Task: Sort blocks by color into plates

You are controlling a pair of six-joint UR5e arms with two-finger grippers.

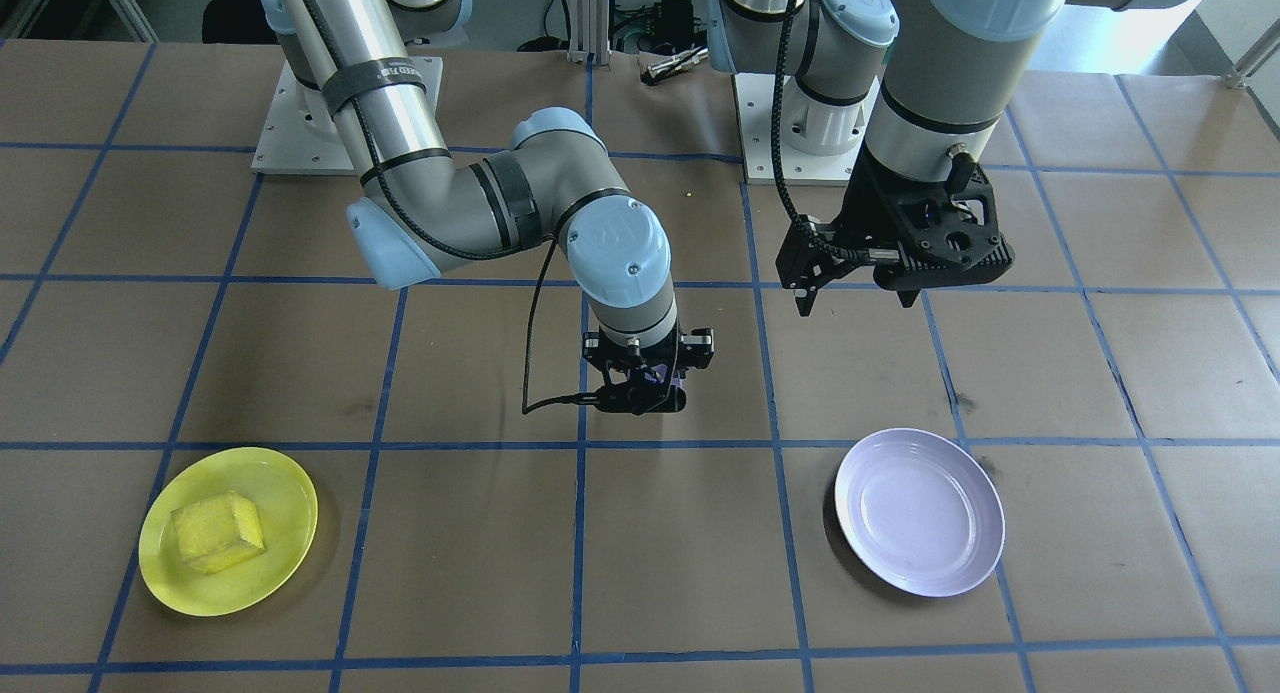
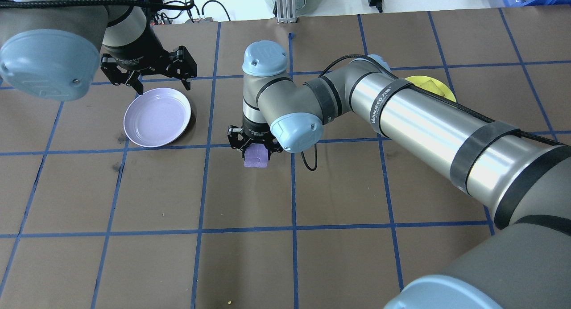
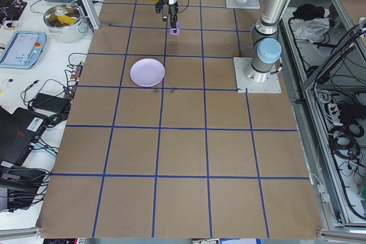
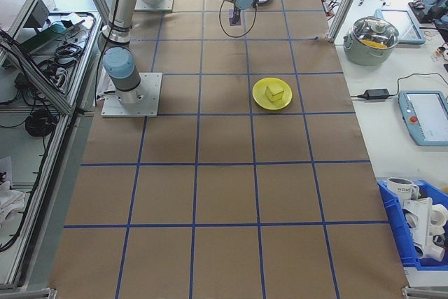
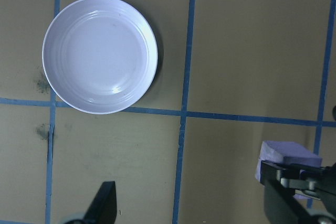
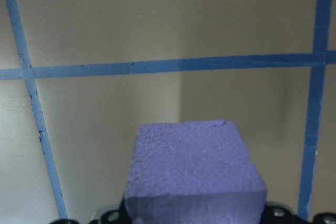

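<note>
Purple block (image 2: 255, 156), overhead: clamped in right gripper (image 2: 254, 145) near the table's centre. Front view: lavender plate (image 1: 920, 511) bare; left gripper (image 1: 850, 263) spread wide, idle; 1 yellow block (image 1: 218, 531) sits on yellow plate (image 1: 228, 529). Advice: carry level and release low over the plate's middle.

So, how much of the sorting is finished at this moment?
Half looks done: the yellow block lies in the yellow plate. In hand: the right gripper holds the purple block over the table's middle. Left: bringing it to the lavender plate, which has nothing in it. The left gripper hangs open beside that plate.
</note>
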